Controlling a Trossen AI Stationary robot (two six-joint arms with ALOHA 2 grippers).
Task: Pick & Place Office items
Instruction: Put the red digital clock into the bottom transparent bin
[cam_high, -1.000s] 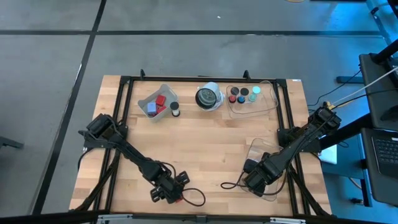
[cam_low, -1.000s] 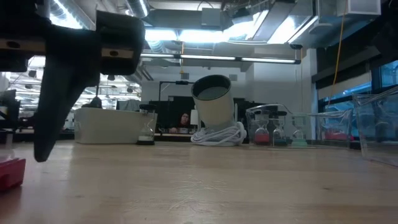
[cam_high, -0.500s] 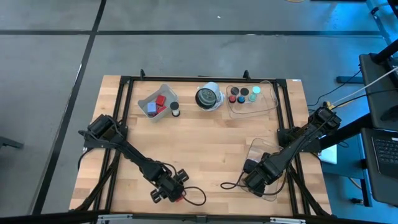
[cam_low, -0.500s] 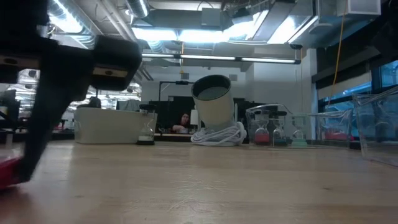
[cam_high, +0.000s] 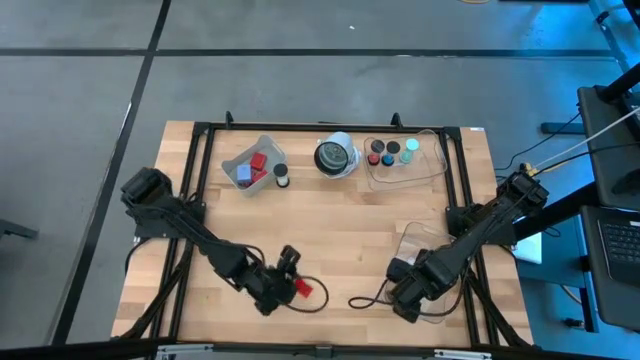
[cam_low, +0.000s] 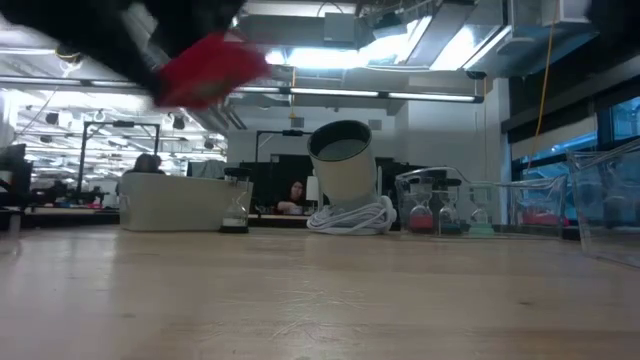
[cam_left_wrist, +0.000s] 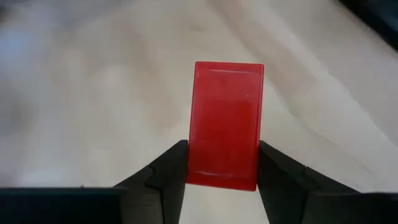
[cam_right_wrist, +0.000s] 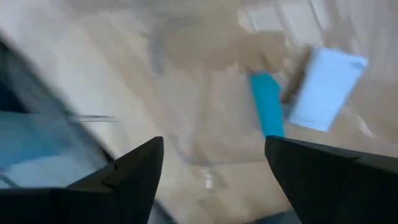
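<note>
Left gripper (cam_left_wrist: 222, 180) pinches red block (cam_left_wrist: 226, 124), lifted clear of table (cam_high: 340, 225) for carrying; right gripper (cam_right_wrist: 214, 171), on the move, is spread.

A plain red block (cam_left_wrist: 225, 124) sits between dark fingers (cam_left_wrist: 165, 174) (pale wooden table (cam_high: 340, 220) beneath).

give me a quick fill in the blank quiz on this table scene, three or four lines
1. The left gripper is shut on a ____ block.
2. In the low view that block is ____ the table, not resting on it.
3. The right gripper has its fingers ____.
4. The round caps lie in a clear ____ at the table's far side.

Missing words: red; above; open; tray
</note>
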